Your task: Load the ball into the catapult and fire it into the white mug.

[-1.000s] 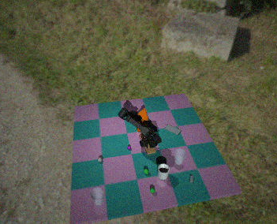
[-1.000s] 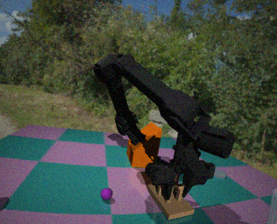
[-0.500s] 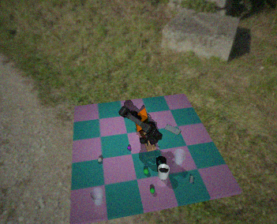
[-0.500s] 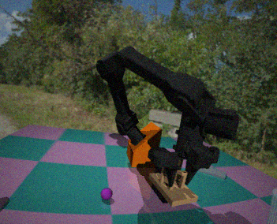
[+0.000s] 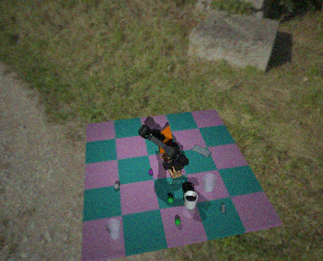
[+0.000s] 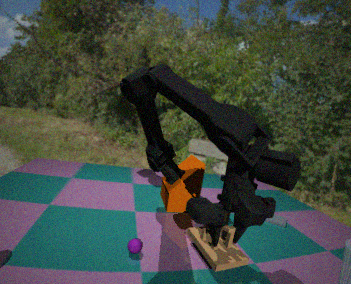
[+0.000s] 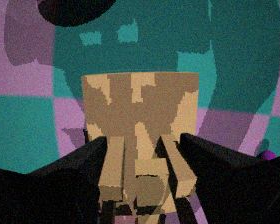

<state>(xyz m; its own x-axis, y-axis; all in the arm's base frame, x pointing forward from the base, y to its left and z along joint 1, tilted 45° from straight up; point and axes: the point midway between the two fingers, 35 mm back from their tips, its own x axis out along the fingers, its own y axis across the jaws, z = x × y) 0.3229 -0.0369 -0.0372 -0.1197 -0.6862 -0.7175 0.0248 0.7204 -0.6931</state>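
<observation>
The gripper grips the wooden catapult, seemingly for aiming; next it likely needs careful turning toward the white mug.

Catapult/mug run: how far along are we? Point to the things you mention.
Early, by the look of it. Loading: not done if the purple ball [image 5: 150, 172] [image 6: 135, 245] is the one; it lies beside the catapult [image 5: 175, 174] [image 6: 217, 257] [image 7: 141, 112]. In hand: the gripper [image 6: 227, 235] [image 7: 144, 141] is shut on the catapult, likely for aiming. Left: load, finish aiming, fire at the white mug [image 5: 190, 200].
</observation>
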